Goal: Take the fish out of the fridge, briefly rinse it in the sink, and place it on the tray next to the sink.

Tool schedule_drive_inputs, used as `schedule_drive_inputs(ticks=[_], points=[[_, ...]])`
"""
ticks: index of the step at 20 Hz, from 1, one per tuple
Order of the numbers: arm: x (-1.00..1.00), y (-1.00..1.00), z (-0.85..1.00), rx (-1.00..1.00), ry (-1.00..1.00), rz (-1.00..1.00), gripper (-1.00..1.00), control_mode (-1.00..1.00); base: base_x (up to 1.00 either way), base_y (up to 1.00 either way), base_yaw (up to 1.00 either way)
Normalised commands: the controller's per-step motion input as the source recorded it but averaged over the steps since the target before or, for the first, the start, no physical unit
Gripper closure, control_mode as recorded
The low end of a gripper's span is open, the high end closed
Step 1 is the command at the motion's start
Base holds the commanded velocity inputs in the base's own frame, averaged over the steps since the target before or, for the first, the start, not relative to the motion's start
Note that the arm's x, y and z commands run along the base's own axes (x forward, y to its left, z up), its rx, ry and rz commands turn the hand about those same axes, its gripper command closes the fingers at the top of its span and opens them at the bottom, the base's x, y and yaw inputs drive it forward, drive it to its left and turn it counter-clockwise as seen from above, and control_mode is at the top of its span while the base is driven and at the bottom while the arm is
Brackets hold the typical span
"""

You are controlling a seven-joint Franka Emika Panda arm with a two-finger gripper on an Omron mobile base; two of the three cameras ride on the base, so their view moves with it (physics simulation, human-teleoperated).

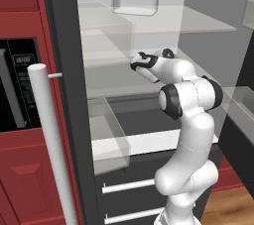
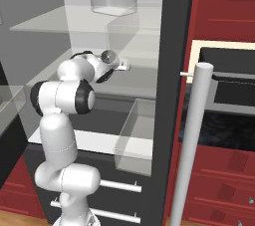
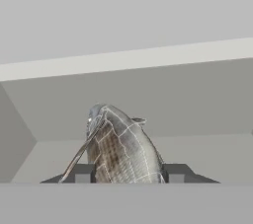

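Fish first: the small grey-silver fish (image 3: 121,149), scaled and mottled brown along its flank, sits between the two dark finger tips of the two-finger gripper (image 3: 127,173) in the hand view, its body rising from between them and its head end pointing away from the camera toward the pale back wall. The tips stand just beside the fish on either side, and they appear to be clenched on it, though the actual contact lies at the very bottom of the view and is hard to make out. A thin dark line runs down the fish's left side to the left finger.

Around it is the inside of the tall dark-grey-framed fridge (image 1: 67,95), where the hand is pushed in at the level of a translucent glass shelf (image 1: 106,58). In the left base view the gripper (image 1: 135,64) points toward the rear of the compartment; in the right base view the gripper (image 2: 122,65) shows beside the hand's round camera housing. Above, a clear shallow bin (image 1: 134,3) rests on the upper shelf. Lower, a clear box-shaped bin (image 1: 109,135) hangs by the frame. The long white cylindrical handle (image 1: 49,140) stands in front, and a black built-in oven (image 1: 17,85) sits in the red cabinets (image 1: 25,169).
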Motion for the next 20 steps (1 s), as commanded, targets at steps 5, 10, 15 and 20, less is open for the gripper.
schedule_drive_inputs(ticks=[5, 10, 15, 20], points=[[0.00, 0.00, -0.05, 0.00, 0.00, 0.00, 1.00, -1.00, 0.00, 0.00, 0.00], [-0.63, -0.08, 0.31, 0.00, -0.11, 0.00, 1.00, -1.00, 0.00, 0.00, 0.00], [-0.75, -0.13, 0.50, 0.00, -0.06, -0.02, 1.00, -1.00, 0.00, 0.00, 0.00], [-0.94, -0.43, 0.21, 0.02, -0.02, -0.02, 1.00, -1.00, 0.00, 0.00, 0.00]])
